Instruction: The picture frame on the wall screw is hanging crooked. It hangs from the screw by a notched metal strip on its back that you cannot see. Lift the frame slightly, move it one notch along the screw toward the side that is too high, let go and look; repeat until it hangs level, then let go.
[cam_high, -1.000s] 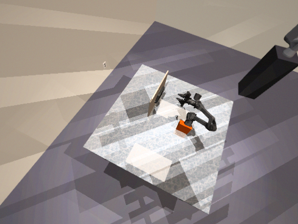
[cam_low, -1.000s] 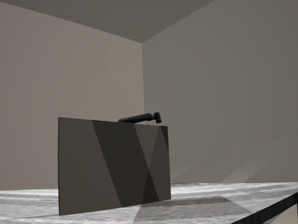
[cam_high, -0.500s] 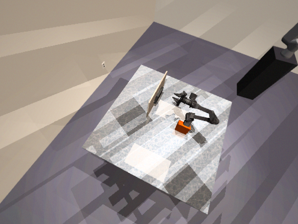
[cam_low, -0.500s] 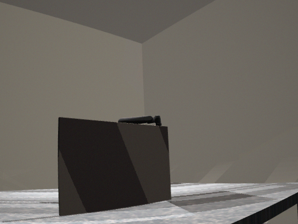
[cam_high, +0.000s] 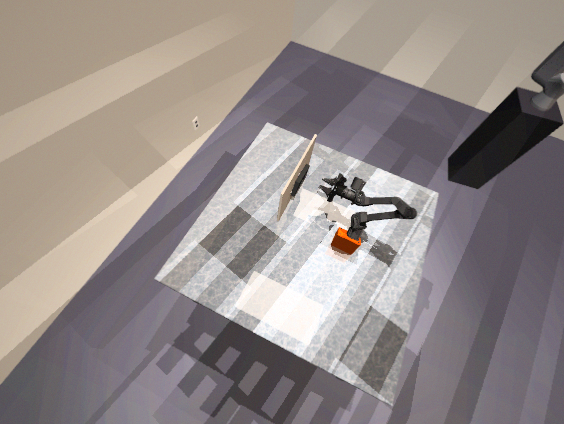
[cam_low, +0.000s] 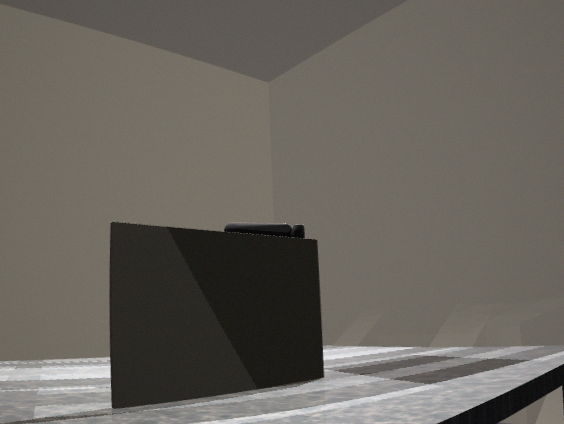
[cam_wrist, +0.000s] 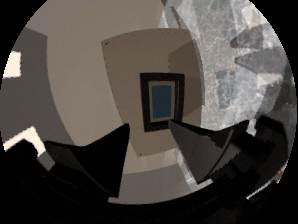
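The picture frame (cam_high: 300, 181) (cam_wrist: 145, 102) has a black border, a beige mat and a blue picture. It hangs on the front of an upright beige panel (cam_high: 285, 201) (cam_wrist: 125, 60), whose dark back (cam_low: 215, 310) fills much of the exterior view. In the wrist view the frame looks slightly turned against the panel's edges, but the lens bends the view and I cannot tell which side is higher. The screw and notched strip are hidden. My gripper (cam_high: 322, 184) (cam_wrist: 149, 124) is open and empty, in front of the frame with a gap between them.
The arm's orange base (cam_high: 346, 242) stands on the grey marbled table (cam_high: 210, 280), to the right of the panel in the top view. A tall black pedestal (cam_high: 492, 145) with another grey arm on it stands off the table at the upper right. Patchy shadows cross the table.
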